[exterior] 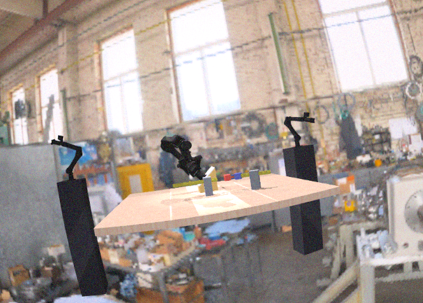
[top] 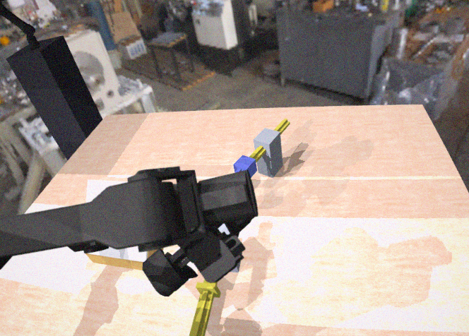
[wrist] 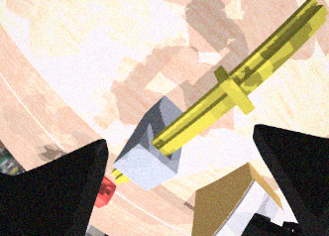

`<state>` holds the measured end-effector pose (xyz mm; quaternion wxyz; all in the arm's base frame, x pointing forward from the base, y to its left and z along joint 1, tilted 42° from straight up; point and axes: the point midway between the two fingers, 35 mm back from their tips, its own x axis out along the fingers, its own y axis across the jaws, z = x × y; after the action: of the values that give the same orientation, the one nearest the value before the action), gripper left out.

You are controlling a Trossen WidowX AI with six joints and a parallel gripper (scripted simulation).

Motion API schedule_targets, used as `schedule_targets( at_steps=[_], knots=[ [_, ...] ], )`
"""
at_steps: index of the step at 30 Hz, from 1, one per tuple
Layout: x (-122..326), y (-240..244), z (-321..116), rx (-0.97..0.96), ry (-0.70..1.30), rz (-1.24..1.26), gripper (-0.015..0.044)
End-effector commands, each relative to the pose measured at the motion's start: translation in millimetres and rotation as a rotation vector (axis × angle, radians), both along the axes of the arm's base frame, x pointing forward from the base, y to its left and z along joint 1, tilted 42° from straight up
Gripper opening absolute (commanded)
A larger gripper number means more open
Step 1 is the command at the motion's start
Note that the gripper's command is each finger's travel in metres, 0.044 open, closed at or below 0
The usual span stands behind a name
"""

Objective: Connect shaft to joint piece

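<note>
The first yellow shaft (top: 282, 126) (exterior: 265, 172) runs through a grey block (top: 268, 156) (exterior: 255, 180) at the table's far side. Its end bears a blue hinge part (top: 244, 165) (exterior: 237, 176) and the red joint piece (exterior: 227, 177) (wrist: 105, 191). The red piece is partly behind a finger in the wrist view; its opening cannot be made out. The second yellow shaft (top: 201, 312) (exterior: 186, 183) (wrist: 198, 116) passes through the nearer grey block (exterior: 208, 186) (wrist: 146, 167); its tip shows a gap from the red piece. My gripper (top: 193, 271) (wrist: 182, 140) is open and empty above this shaft, near its collar (wrist: 235, 92).
A wedge-shaped box with tan sides (top: 113, 260) (wrist: 218, 200) and a white sloping top stands beside the second shaft, close to my arm. Black camera stands (top: 54, 85) (exterior: 81, 232) (exterior: 303, 197) rise beyond the table (exterior: 282, 193) edges.
</note>
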<state>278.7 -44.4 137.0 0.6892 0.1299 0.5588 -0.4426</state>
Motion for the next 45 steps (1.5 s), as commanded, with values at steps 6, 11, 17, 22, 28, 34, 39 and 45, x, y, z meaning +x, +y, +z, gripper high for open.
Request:
schedule_targets(
  at_steps=[6,11,17,22,28,34,39,45],
  knots=[
    [-8.6,-28.7,27.0,-0.082,0.148,0.213,0.044],
    [-15.1,-44.4,42.9,-0.125,0.252,0.337,0.044],
    [-24.6,-62.5,62.2,-0.168,0.39,0.48,0.044],
    [-30.8,-72.4,73.6,-0.188,0.475,0.559,0.044],
    [-30.9,-74.0,71.7,-0.192,0.444,0.518,0.044],
    [-31.2,-80.4,64.3,-0.206,0.32,0.354,0.044],
    [-31.6,-85.6,58.4,-0.218,0.217,0.217,0.044],
    [-32.3,-91.9,51.5,-0.229,0.093,0.053,0.044]
  ],
)
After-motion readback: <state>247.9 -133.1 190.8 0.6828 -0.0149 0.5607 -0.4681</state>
